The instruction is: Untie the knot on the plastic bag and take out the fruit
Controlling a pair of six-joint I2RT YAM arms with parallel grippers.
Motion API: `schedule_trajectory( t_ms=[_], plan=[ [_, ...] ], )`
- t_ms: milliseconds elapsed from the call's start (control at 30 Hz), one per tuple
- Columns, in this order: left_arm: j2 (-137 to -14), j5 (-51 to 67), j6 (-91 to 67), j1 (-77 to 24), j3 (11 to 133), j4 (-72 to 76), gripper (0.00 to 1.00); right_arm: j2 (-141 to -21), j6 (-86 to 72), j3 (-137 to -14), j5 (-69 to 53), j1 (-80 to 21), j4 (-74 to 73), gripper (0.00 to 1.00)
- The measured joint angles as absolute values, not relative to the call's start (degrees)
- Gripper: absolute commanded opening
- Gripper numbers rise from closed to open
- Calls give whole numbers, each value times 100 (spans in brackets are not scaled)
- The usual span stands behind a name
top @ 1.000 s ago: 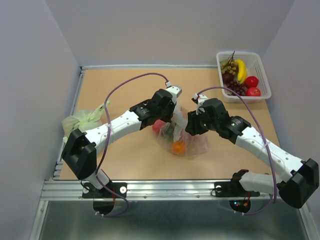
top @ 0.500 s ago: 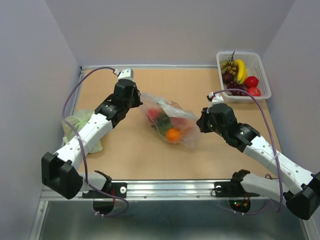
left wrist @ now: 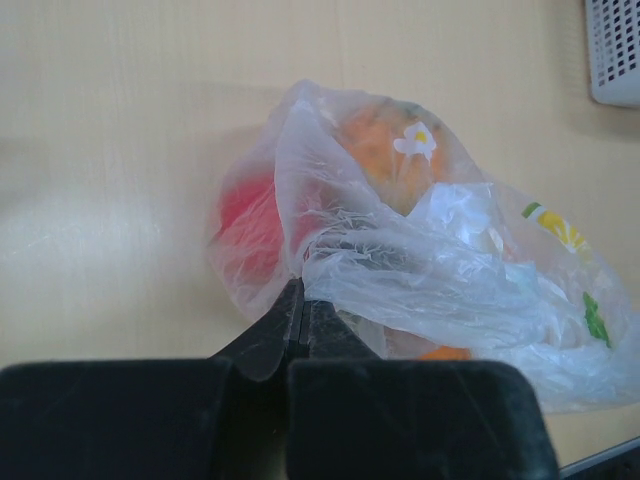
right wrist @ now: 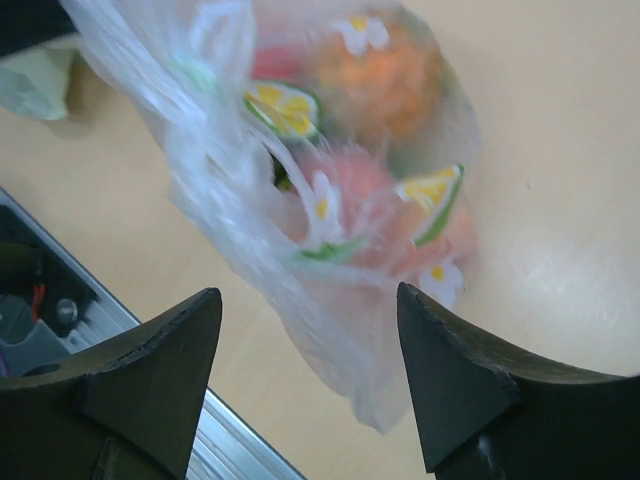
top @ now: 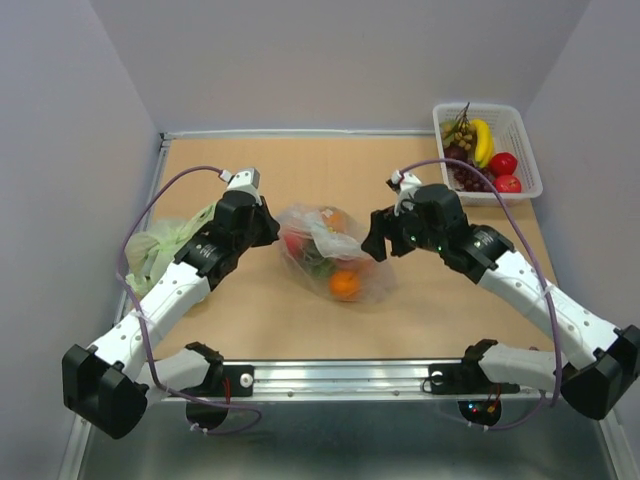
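The clear plastic bag (top: 335, 255) lies mid-table, with an orange (top: 345, 285) and a red fruit (top: 293, 243) showing through it. My left gripper (top: 270, 228) is at its left end, shut on a fold of the film; the left wrist view shows the fingertips (left wrist: 300, 292) pinching bunched film next to the red fruit (left wrist: 245, 215). I cannot make out a distinct knot. My right gripper (top: 375, 242) is open at the bag's right side. In the right wrist view the bag (right wrist: 330, 200) hangs just beyond the spread jaws (right wrist: 305, 300), which hold nothing.
A white basket (top: 520, 150) with a banana, grapes and red fruit stands at the far right corner. A pale green bag (top: 160, 245) lies at the left edge beside my left arm. A metal rail (top: 330, 375) runs along the near edge.
Both grippers were together over the bag, then pulled apart and stretched it. Since then the left gripper has come nearer with the film, and the right has moved left to the bag.
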State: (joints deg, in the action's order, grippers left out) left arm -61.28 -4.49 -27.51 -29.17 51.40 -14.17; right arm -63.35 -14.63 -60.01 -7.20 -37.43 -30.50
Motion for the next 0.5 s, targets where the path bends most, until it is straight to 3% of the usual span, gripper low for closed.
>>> schedule_trajectory(
  t_ms=[333, 433, 500],
  plan=[
    [-5789, -438, -2762, -2923, 5135, -1472, 0, -7815, -921, -7634, -1188, -4313, -3000, 73],
    [-5774, -456, -2794, -2923, 5111, -1498, 0, -8184, -867, -7673, -1002, -4626, -3013, 64],
    [-5725, -478, -2818, -2923, 5063, -1522, 0, -8392, -860, -7673, -849, -4777, -3050, 40]
  ],
)
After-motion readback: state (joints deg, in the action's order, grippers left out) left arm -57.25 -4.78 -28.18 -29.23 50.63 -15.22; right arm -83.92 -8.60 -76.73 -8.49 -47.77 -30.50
